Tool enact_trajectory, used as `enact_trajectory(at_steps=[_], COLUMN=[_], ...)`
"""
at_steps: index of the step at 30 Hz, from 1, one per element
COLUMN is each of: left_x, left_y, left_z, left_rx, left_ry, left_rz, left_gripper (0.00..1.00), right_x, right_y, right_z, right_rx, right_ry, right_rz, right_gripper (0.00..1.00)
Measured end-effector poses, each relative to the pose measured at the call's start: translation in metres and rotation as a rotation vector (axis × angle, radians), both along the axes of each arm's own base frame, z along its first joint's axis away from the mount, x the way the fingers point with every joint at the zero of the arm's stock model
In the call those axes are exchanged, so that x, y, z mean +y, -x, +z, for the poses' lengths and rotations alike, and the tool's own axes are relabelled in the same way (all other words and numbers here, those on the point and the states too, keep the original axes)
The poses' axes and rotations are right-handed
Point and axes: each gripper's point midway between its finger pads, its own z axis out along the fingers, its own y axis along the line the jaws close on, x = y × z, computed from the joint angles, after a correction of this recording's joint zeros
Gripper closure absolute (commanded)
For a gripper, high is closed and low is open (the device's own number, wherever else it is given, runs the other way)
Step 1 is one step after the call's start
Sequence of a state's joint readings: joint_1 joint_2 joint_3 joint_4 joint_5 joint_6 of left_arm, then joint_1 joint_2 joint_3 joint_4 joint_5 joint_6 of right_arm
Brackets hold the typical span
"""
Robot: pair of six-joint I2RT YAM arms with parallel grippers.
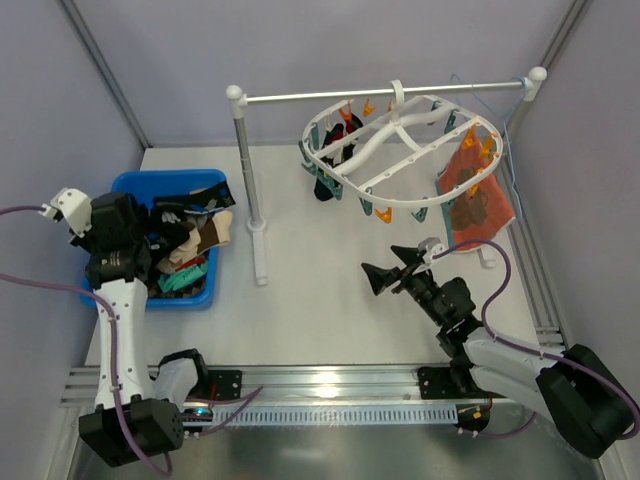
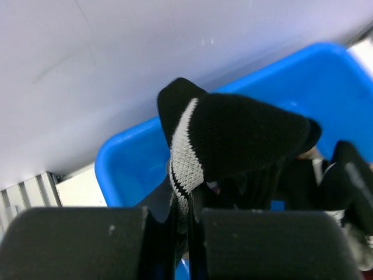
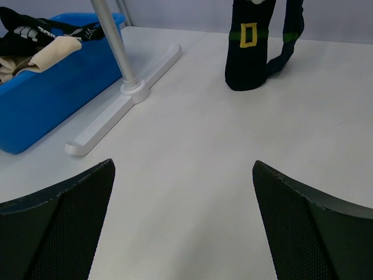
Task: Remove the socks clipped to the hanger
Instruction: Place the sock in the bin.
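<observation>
Socks (image 1: 328, 172) — soft, light, limp — hung clipped under the hanger's (image 1: 400, 150) left end, likely best pinched near the clips (image 1: 347, 116); left claw (image 2: 183, 233) clamped a black sock (image 2: 233, 134) over the bin (image 2: 125, 160), right claw (image 3: 183, 169) gaped apart.

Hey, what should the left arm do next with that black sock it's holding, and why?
Probably open the left gripper and let the black sock drop. It is pinched between the fingers over the blue bin, where other socks already lie, so releasing should land it with them.
</observation>
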State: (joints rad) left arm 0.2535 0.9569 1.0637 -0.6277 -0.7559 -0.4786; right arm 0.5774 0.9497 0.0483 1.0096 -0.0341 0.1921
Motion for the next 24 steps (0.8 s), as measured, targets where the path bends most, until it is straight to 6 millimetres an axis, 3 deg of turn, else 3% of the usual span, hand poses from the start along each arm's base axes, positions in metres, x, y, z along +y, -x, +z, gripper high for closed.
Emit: enact_trajectory(at_steps=[5,9,12,13,15,16,18,24], left_x=[0.006,0.004,0.001,-0.001,-0.005,-0.008,-0.013,-0.036], left_y=[-0.006,-0.016,-0.018,-0.020,-0.023,-0.024,-0.028,-0.038], left_z=[-0.052,-0.078,-0.082,-0.082,-0.081,-0.081,-0.079,-0.061], left_rx=[0.128,0.197,0.209,0.208,0.208,0.207,0.198,0.166], left_ry=[0.086,0.145,0.162,0.161,0.160,0.161,0.167,0.128], left_rz=[-0.005,-0.031,-0.053,-0.065,-0.087,-0.097,-0.114,-0.185], left_gripper=[1.00,0.98,0.70,0.45,0.25,0.08,0.00,0.00], right_x=[0.000,-0.001,-0.001,-0.001,-0.001,-0.001,-0.001,-0.002], right_y=[0.000,0.000,0.001,0.001,0.001,0.001,0.000,0.000], right_z=[0.003,0.006,0.008,0.009,0.009,0.009,0.009,0.009], right_rx=[-0.006,-0.014,-0.019,-0.020,-0.018,-0.019,-0.018,-0.017], right_ry=[-0.008,-0.017,-0.024,-0.025,-0.027,-0.028,-0.028,-0.031], right_rz=[0.001,0.001,0.002,0.001,0.002,0.001,0.000,-0.002], right_gripper=[0.00,0.00,0.00,0.00,0.00,0.00,0.01,0.00])
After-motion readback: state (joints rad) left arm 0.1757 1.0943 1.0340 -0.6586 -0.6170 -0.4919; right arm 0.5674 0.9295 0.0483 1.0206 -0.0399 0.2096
